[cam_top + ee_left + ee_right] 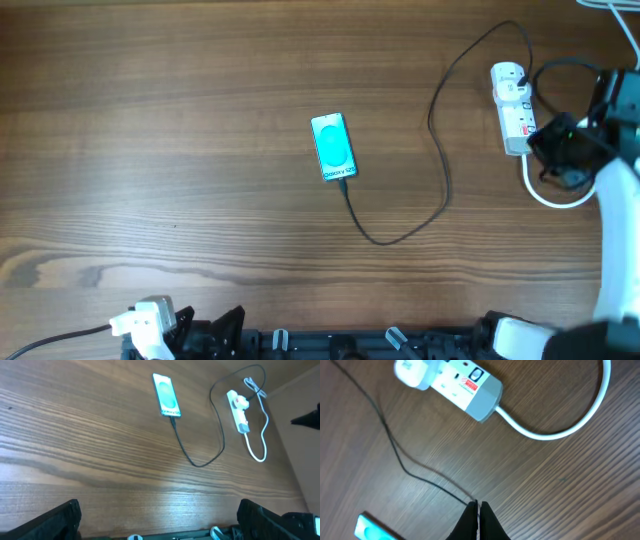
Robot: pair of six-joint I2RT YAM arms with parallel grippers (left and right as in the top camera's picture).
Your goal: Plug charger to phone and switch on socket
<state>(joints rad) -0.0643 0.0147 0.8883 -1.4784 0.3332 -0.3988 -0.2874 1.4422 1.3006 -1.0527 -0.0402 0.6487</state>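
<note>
step: switch on white oblong plastic socket (pixel 465 385) | right end effector (pixel 478 506): 2 fingers pinched together, empty | advised: press dark rocker switch (pixel 476 374) squarely, tips closed

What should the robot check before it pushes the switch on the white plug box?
1. Charger reaches the phone's bottom edge: ok.
2. White adapter sits in the socket: ok.
3. Switch already on: cannot tell.
4. Right gripper shut, ready to push: ok.
5. Right gripper above the switch: not ok, it is beside the socket.
6. Left gripper open, far from the charger: ok.
</note>
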